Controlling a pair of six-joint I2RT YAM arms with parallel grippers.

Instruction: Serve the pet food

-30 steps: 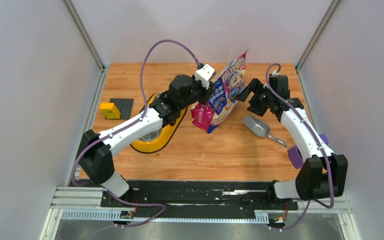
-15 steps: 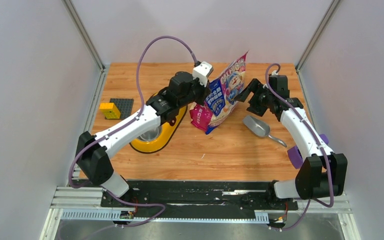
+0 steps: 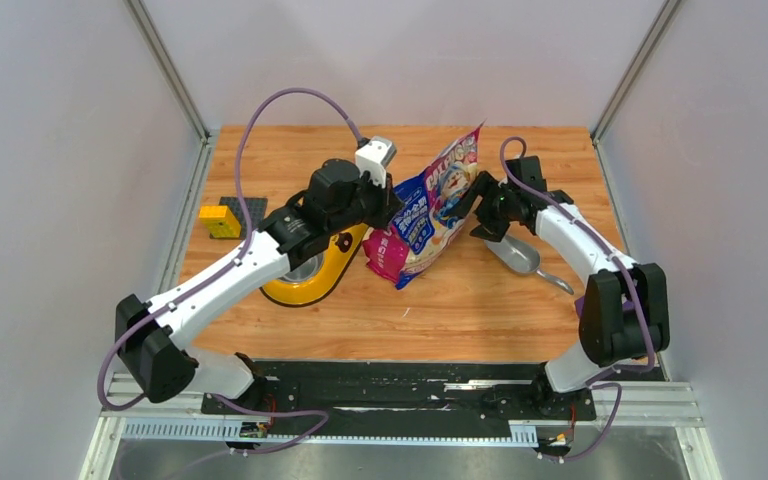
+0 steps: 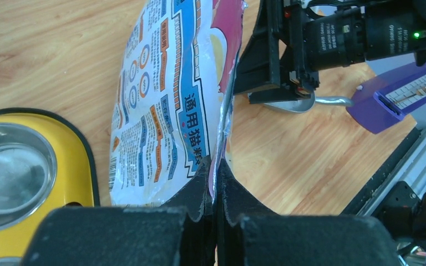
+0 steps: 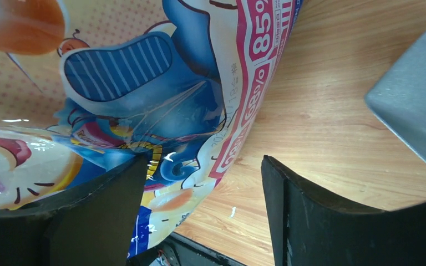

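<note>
— Jaws first: state of each?
— Left gripper (image 4: pixel 216 177): pinched tight on the side seam of the cat food bag (image 3: pixel 428 208). Right gripper (image 5: pixel 202 172): spread wide, the bag's other edge against one finger, nothing held.
— Bag, location?
— Mid-counter, held tilted, top corner toward the far edge. Whether its bottom touches the wood: cannot tell. Kibble: not in sight.
— Handling advice?
— Judged: close the right jaws squarely on the foil edge before any pull, and hold the left pinch firm so the bag does not swing.
— Surroundings, near to far?
— Yellow double-bowl feeder (image 3: pixel 312 280), just left of the bag, under the left arm. Grey scoop (image 3: pixel 516 256), right of the bag, beneath the right arm; likeliest to be knocked. Yellow block (image 3: pixel 219 221) beside a dark baseplate (image 3: pixel 250 208), left edge, well apart.
</note>
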